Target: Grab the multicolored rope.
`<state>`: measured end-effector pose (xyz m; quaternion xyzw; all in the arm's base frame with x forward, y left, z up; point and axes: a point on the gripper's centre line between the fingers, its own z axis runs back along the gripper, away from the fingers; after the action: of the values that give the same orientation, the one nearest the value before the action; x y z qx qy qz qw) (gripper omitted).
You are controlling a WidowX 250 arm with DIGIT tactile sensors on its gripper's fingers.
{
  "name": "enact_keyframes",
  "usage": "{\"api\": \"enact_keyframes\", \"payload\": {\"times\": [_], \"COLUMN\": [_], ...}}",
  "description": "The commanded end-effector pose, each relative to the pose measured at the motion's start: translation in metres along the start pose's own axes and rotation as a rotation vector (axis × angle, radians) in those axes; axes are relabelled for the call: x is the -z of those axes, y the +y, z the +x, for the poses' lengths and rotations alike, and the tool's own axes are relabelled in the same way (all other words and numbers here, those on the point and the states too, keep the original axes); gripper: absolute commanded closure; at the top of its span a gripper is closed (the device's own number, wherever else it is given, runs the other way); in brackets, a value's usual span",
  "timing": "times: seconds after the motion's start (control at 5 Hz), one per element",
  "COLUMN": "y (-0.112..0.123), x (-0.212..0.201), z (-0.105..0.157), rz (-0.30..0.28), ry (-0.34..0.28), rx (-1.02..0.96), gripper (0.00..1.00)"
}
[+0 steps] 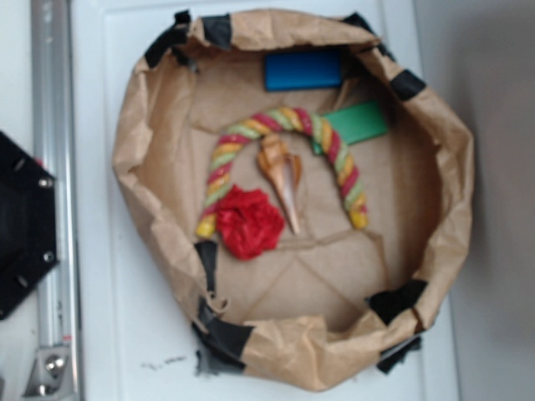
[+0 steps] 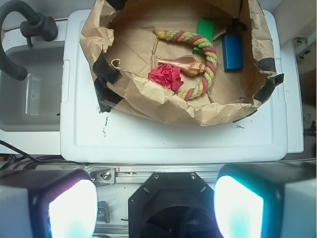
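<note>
Red, yellow and light-green strands twist through the multicolored rope [image 1: 284,146], which lies in an arch on the floor of a brown paper basin [image 1: 134,125] with black-taped edges, set on a white surface [image 2: 148,136]. Under the arch sit a red ruffled ball [image 1: 249,221] by one yellow end and a tan shell-like piece [image 1: 282,175]; a green block [image 1: 355,123] touches the rope's far side, and a blue block [image 1: 303,69] lies beyond. Nothing is done yet. The pincer [image 2: 156,210] stands well apart from the rope, outside the basin, its two pads spread wide and holding nothing. Approach, descent and closing all remain.
</note>
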<state>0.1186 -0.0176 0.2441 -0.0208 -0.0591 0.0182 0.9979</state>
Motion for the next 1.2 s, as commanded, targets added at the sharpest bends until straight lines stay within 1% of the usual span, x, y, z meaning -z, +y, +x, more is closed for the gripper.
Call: {"api": "enact_keyframes", "payload": {"times": [0.0, 0.2, 0.4, 0.6, 0.8, 1.0], "y": [0.0, 0.031, 0.057, 0.079, 0.09, 0.089], "x": [0.0, 0.049, 0.09, 0.143, 0.182, 0.206], "z": [0.0, 0.046, 0.089, 0.134, 0.141, 0.149], "rz": [0.0, 0.071, 0.162, 0.24, 0.246, 0.273], "ry": [0.0, 0.001, -0.098, -0.115, -0.045, 0.02], "rx": [0.0, -0.243, -0.4, -0.39, -0.366, -0.274], "gripper": [0.0, 0.0, 0.0, 0.0, 0.0, 0.0]}}
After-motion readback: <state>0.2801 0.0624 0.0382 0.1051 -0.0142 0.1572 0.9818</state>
